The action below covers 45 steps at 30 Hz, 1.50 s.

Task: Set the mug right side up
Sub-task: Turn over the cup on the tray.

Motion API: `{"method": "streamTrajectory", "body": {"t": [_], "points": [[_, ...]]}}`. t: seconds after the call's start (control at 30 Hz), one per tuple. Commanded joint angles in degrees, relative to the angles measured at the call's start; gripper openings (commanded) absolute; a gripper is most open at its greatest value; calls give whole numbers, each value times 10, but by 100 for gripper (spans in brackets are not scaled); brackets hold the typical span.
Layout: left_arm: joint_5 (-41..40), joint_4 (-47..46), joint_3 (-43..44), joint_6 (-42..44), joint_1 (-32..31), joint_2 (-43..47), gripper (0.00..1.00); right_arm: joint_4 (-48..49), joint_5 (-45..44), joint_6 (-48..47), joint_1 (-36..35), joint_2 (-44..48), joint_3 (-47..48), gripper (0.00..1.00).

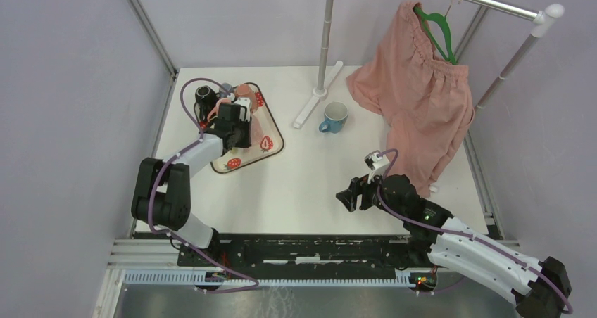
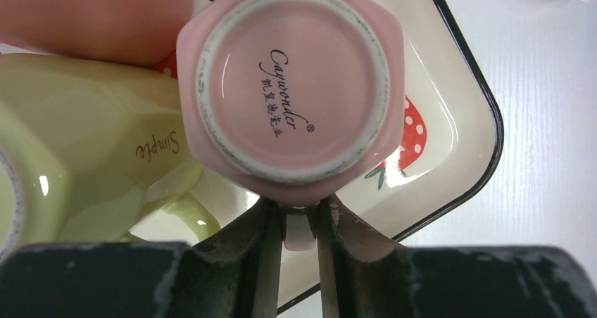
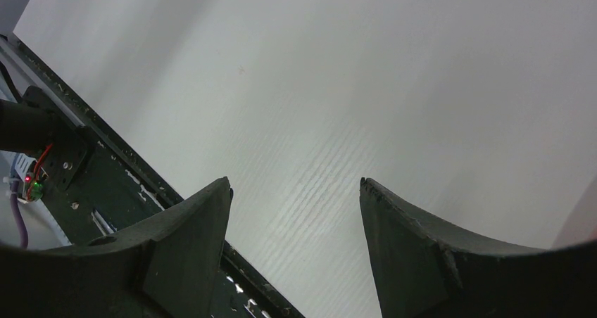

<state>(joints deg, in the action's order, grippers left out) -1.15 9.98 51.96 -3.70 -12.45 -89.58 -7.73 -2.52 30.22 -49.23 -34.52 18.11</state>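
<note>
**White table, strawberry tray at the far left: left arm on the upturned pink mug**

White tabletop [image 1: 310, 184] seen from above, between pale lilac walls. The square cream enamel tray with red strawberry prints [image 1: 273, 129] lies at its far left. The left arm rises from its base, folds at the elbow and stretches forward over the tray's near edge, and the left gripper [image 1: 238, 105] points at the pink ceramic mug [image 1: 244, 93] on the tray. A glossy black mug [image 1: 205, 95] stands just left of the tray's far corner. Right of the tray, apart from it, a blue ceramic mug [image 1: 335, 116] stands mouth up. Further right, a salmon-pink cloth garment [image 1: 415, 100] hangs from a green hanger [image 1: 440, 33]. The right arm lies low, well to the right of the tray and nearer the bases, and the right gripper [image 1: 346, 200] faces left.

From the left wrist, the pink ceramic mug [image 2: 292, 86] sits bottom up on the tray [image 2: 450, 135], its printed base ring facing the camera. The left gripper [image 2: 301, 212] has its dark fingers [image 2: 257, 240] pressed against both sides of the mug's handle. A pale green ceramic mug [image 2: 84, 142] lies beside it on the tray.

From the right wrist, the right gripper [image 3: 296, 191] hangs over bare table [image 3: 317, 86]. Its fingers [image 3: 190, 240] are spread wide and hold nothing.
</note>
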Motion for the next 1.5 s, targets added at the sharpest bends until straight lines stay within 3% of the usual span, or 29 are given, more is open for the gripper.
{"method": "streamTrajectory", "body": {"t": [0.0,0.33,1.03,1.27,1.47], "points": [[6,-1,24,25,1,-8,26,22,2,6,1,0,-2,74],[29,10,33,24,1,-11,2,22,-2,6,1,3,-6,74],[128,-22,-4,-55,1,168,2,38,-20,22,1,27,-21,74],[201,-65,-33,-118,1,263,2,151,-9,62,0,35,-35,75],[256,-160,-75,-221,1,348,2,299,11,114,1,6,-56,75]]}}
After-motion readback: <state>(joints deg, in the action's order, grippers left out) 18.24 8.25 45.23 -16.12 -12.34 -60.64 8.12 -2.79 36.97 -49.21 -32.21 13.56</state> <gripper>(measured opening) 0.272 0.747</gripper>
